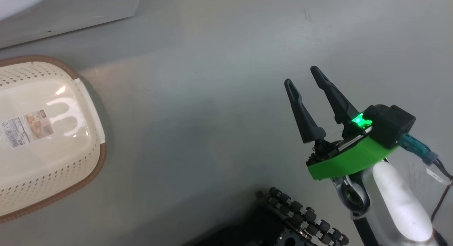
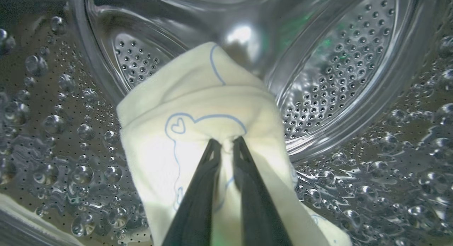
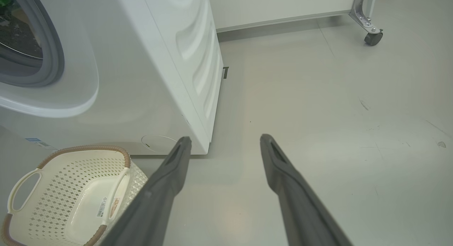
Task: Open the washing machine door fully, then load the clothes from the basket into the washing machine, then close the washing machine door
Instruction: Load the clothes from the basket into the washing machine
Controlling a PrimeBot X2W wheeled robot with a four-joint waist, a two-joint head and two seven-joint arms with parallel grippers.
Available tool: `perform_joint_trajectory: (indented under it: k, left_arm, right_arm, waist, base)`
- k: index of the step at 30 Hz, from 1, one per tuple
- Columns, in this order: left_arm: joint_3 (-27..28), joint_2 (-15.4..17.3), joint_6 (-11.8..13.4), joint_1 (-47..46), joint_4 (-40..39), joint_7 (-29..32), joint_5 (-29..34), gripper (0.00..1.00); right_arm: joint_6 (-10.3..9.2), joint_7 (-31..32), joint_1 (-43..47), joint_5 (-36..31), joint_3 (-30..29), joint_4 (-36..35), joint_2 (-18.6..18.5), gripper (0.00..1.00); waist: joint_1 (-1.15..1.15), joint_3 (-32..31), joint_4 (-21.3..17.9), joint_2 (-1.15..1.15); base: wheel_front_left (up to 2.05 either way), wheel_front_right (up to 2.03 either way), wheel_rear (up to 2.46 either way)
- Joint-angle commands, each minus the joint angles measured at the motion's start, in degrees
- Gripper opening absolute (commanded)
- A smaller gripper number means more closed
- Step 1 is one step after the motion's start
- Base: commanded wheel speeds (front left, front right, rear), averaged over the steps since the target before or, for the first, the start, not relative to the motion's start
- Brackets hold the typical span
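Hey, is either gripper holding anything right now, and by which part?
The left gripper pinches a bunched fold of the cream garment inside the drum. The right gripper is open and holds nothing.

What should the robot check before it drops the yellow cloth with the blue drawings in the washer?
1. Left pincer grips the cream garment: ok, its fingers are pinched shut on a fold.
2. Garment is inside the steel drum: ok, perforated metal surrounds it.
3. Garment hangs free of the drum's back wall: cannot tell.
4. Basket has nothing left to load: ok, its bottom shows just a label sticker.
5. Right pincer is out of the way: ok, it is open and holds nothing, above the floor.
6. Washing machine door is fully open: cannot tell.
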Motion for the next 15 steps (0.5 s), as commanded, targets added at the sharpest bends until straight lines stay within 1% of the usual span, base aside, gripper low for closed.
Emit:
perform_joint_trajectory:
  k: [1,4,5,6,7,11,15]
  left_arm:
    - [0.8,3.5,0.5,-2.4,-1.0,-1.4,1.1,0.00]
    - [0.1,4.1,1.2,-3.8,1.3,-2.4,2.4,0.00]
    - [-0.1,4.0,1.1,-4.1,2.0,-2.3,2.4,0.35]
    - [-0.1,4.0,0.8,-4.4,2.8,-2.2,2.3,0.75]
    - [-0.4,4.2,0.8,-4.7,3.5,-2.2,2.6,1.00]
    - [-1.1,4.3,-0.1,-6.0,5.2,-3.0,2.8,1.00]
    - [-1.5,3.7,-0.6,-6.6,6.6,-3.1,2.5,1.00]
  right_arm:
    - [-0.16,-0.6,0.3,0.6,1.0,-1.8,-0.5,1.00]
    - [-0.16,-0.6,-0.2,1.0,1.5,-1.9,-0.5,1.00]
    - [-0.16,-0.6,-0.3,1.2,1.6,-1.9,-0.5,1.00]
    - [-0.16,-0.6,-0.3,1.3,1.7,-1.9,-0.5,1.00]
    - [-0.16,-0.6,-0.4,1.4,1.7,-1.9,-0.5,1.00]
    - [-0.16,-0.6,-0.5,1.5,1.6,-1.7,-0.5,1.00]
    - [-0.16,-0.6,-0.7,1.5,1.4,-1.6,-0.5,1.00]
  waist:
    - [-0.01,0.6,-0.4,0.00]
    - [-0.01,1.3,-0.9,0.00]
    - [-0.01,1.5,-1.1,0.00]
    - [-0.01,1.7,-1.2,0.00]
    - [-0.01,1.8,-1.3,0.00]
    - [-0.01,2.3,-1.5,0.00]
    - [-0.01,2.5,-1.3,0.00]
  base:
    - [0.00,0.00,0.00]
    - [0.00,0.00,0.00]
    - [0.00,0.00,0.00]
    - [0.00,0.00,0.00]
    - [0.00,0.00,0.00]
    - [0.00,0.00,0.00]
    - [0.00,0.00,0.00]
